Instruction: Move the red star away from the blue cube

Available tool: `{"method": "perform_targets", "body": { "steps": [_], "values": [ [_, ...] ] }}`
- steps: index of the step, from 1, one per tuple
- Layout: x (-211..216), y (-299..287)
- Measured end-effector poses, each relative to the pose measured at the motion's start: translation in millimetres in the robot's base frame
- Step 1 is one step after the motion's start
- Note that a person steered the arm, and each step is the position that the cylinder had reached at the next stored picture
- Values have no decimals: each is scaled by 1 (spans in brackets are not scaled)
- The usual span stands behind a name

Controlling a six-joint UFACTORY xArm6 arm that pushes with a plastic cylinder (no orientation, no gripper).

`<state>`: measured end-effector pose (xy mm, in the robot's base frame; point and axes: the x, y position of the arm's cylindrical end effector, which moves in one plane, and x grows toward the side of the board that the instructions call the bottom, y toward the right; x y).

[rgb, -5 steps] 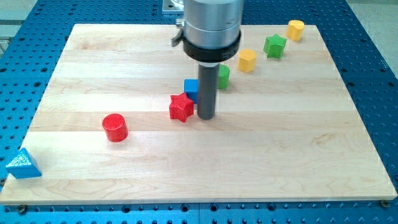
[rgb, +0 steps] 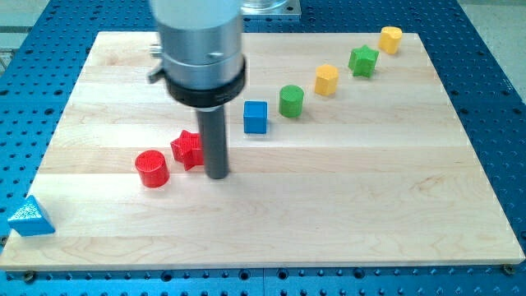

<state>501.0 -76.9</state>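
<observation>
The red star lies left of the board's middle, next to a red cylinder on its left. My tip stands against the star's right side. The blue cube sits to the upper right of the tip, well apart from the star.
A green cylinder, a yellow block, a green star and a yellow cylinder run in a diagonal row toward the view's top right. A blue triangle lies on the wooden board at the bottom left.
My tip has moved left and a little down, pushing the red star left, away from the blue cube and close to the red cylinder. The blue cube is now fully visible.
</observation>
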Motion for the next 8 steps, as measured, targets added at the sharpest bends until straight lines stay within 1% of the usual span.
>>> {"method": "perform_targets", "body": {
  "steps": [1,3,4,5,6,7,8],
  "values": [
    [6,-31],
    [39,-78],
    [46,-76],
    [18,-50],
    [15,-69],
    [38,-81],
    [40,-53]
  ]
}}
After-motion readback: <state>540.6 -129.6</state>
